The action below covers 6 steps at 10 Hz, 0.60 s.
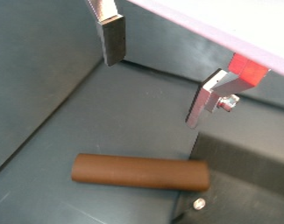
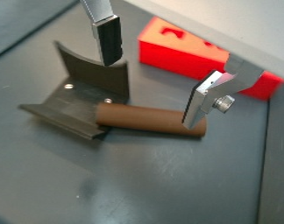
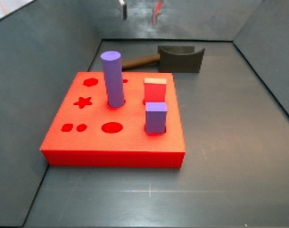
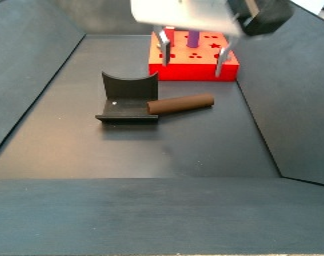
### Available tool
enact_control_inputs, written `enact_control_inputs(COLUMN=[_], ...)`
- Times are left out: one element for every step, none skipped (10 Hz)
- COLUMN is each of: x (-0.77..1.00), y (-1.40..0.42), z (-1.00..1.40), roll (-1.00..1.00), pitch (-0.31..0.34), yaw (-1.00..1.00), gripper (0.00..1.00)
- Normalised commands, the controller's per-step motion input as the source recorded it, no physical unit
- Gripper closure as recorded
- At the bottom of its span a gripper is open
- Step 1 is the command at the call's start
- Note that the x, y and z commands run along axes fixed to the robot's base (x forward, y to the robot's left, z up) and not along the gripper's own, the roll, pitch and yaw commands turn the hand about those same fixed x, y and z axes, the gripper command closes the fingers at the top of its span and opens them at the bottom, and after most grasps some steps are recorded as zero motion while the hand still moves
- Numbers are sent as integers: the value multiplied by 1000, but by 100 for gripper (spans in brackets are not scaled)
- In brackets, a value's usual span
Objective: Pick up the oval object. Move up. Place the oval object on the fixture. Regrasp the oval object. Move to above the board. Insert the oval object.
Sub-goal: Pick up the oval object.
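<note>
1. the gripper [image 2: 151,79] hangs in the air above the oval object [image 2: 151,118], clear of it and of the counter [image 2: 168,188]. in a side view the gripper [image 4: 189,57] shows below the pale wrist housing, high over the floor.
2. the jaws stand spread wide with nothing between them; both silver fingers [image 1: 111,39] with dark pads show in both wrist views, bare and well apart.
3. the oval object, a slim brown rod, lies flat on the counter. one end of it touches or rests against the base plate of the fixture [image 2: 86,92]; the other end points away from the fixture. in a side view the oval object [image 4: 181,103] lies just beside the fixture [image 4: 126,95], on the side nearer the board.
4. the fixture is a dark bracket with a curved upright wall on a flat base plate; a small pale screw head shows on that plate. it stands upright on the counter.
5. the board [image 3: 117,125], a red slab, lies flat on the counter, well apart from the fixture. it carries a tall purple cylinder [image 3: 112,78] and a purple square block [image 3: 155,117], both upright in it, and a short red block [image 3: 154,89] between them. star, round and oval holes show in its top.
6. in a side view the oval object [image 3: 137,63] is partly hidden behind the purple cylinder, with the fixture [image 3: 180,58] beside it beyond the board.
</note>
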Motion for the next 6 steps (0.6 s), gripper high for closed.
enact_control_inputs(x=[-60, -63, -57, -40, -37, -20], y=[-34, -40, -49, -60, -57, -63], z=[-566, -566, -509, -449, -434, -371], roll=[-81, -81, -101, -120, -126, -156], pitch=[-183, -184, -164, -131, -123, -113], yaw=[-957, -954, -934, -911, -909, -874], gripper=[0, 0, 0, 0, 0, 0])
